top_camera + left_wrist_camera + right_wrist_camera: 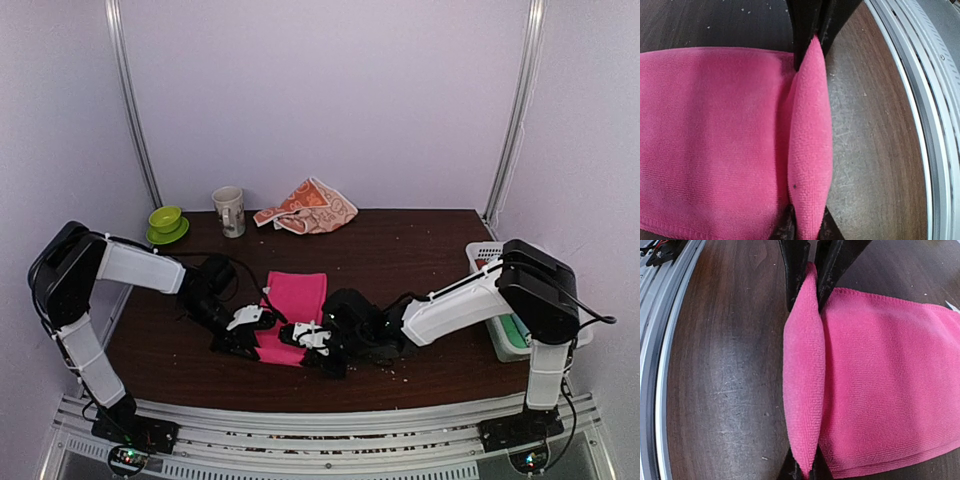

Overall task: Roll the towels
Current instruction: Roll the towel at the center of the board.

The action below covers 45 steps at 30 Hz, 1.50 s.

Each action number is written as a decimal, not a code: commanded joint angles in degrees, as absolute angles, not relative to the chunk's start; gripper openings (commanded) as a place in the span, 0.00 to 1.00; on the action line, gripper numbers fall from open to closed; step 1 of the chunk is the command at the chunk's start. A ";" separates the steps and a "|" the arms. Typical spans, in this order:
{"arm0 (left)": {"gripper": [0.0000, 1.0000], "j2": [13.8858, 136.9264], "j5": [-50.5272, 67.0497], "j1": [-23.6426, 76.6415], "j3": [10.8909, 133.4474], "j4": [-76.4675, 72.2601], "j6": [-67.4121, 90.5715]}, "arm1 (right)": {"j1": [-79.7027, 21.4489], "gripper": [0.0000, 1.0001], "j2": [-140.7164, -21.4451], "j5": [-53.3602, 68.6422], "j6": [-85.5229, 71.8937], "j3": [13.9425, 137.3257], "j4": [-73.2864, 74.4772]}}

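The hot pink towel [293,305] lies flat on the dark wooden table [420,260] near the front edge. Its near edge is pinched up into a raised fold [810,140], which also shows in the right wrist view [802,385]. My left gripper [260,338] [807,231] is slightly open around one end of that fold. My right gripper [302,348] [806,471] is shut on the other end. Each wrist view shows the other gripper's black fingers [807,30] [796,270] at the far end of the fold. The orange-peach printed towel [308,207] lies crumpled at the back of the table.
A mug [230,211] and a green cup on a saucer [166,222] stand at the back left. A white basket [484,256] with rolled cloths sits at the right edge. The metal rail [330,425] runs along the table's front.
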State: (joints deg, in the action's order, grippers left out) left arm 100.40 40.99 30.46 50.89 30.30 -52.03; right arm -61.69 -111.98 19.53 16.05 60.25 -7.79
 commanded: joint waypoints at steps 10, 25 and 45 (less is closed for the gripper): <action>0.17 107.50 39.20 27.63 58.58 37.47 -50.00 | -55.22 0.00 -119.37 37.63 7.98 68.13 6.22; 0.32 110.97 37.36 24.87 61.11 40.16 -48.40 | -49.84 0.00 -127.95 47.44 0.41 74.37 14.70; 0.56 87.06 31.36 23.02 47.62 23.22 -49.92 | -47.80 0.00 -130.05 50.46 -4.94 76.33 15.57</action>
State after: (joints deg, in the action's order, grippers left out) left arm 93.03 32.25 23.27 51.37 30.33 -48.05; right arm -48.82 -126.13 55.77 -3.70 77.45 8.78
